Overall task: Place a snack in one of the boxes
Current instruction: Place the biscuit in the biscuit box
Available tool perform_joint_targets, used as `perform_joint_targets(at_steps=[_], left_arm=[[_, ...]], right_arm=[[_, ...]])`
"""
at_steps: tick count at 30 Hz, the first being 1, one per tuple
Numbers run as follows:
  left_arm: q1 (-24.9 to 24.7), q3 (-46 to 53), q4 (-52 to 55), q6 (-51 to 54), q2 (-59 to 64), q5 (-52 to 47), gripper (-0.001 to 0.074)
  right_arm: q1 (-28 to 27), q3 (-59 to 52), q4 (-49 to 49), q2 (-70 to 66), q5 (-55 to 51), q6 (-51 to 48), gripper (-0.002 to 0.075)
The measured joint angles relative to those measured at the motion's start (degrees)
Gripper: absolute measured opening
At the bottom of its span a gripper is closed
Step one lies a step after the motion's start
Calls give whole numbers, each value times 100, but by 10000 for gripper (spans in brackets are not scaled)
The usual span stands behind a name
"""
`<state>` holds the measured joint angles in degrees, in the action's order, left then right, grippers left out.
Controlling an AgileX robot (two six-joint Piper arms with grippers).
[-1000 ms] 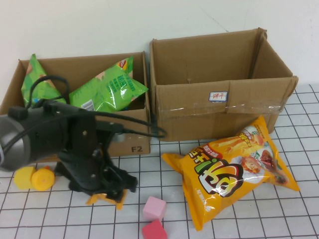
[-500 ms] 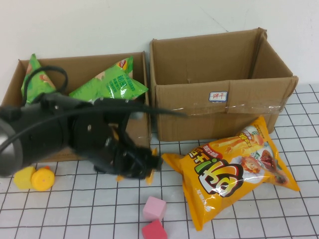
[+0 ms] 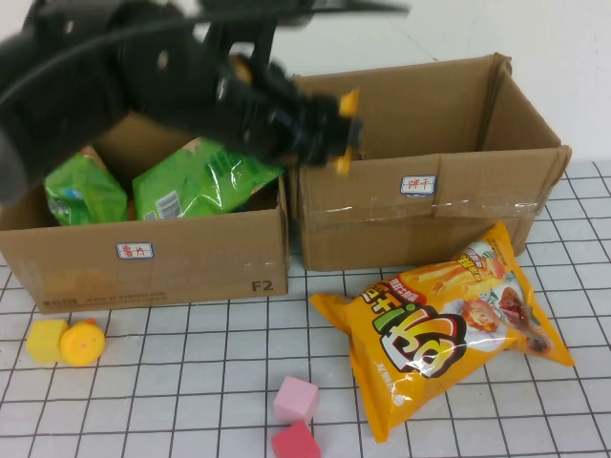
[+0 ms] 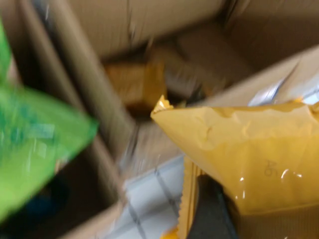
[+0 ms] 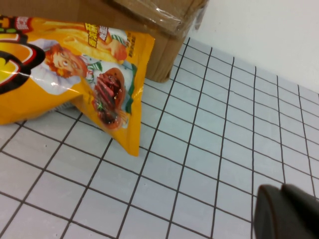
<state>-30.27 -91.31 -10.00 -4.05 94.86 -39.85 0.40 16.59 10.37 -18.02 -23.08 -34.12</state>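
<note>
Raised from table level, left pincer (image 3: 329, 134) now hovers over the boxes' (image 3: 420, 205) shared edge.

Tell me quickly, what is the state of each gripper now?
Left gripper: above the boxes' shared wall; closed on a yellow-orange packet.
Right gripper: low over the table, right of the yellow bag; shut and empty.

Colours on the white, black-gridded table (image 3: 191, 382)

Brown cardboard boxes (image 3: 420, 162); green snack bags (image 3: 205, 181); a yellow-orange snack bag (image 3: 449, 324) with red print; a pink cube (image 3: 295, 399), a red cube (image 3: 296, 443), yellow toys (image 3: 65, 341); the black left gripper (image 3: 329, 134) holds a yellow-orange packet.
</note>
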Motion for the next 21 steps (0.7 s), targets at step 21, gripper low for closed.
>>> perform_joint_targets(at_steps=[21], left_arm=[[-8,-2951,343,547,2751,75,657]], right_arm=[[0,-12,0,0,38,0,0]])
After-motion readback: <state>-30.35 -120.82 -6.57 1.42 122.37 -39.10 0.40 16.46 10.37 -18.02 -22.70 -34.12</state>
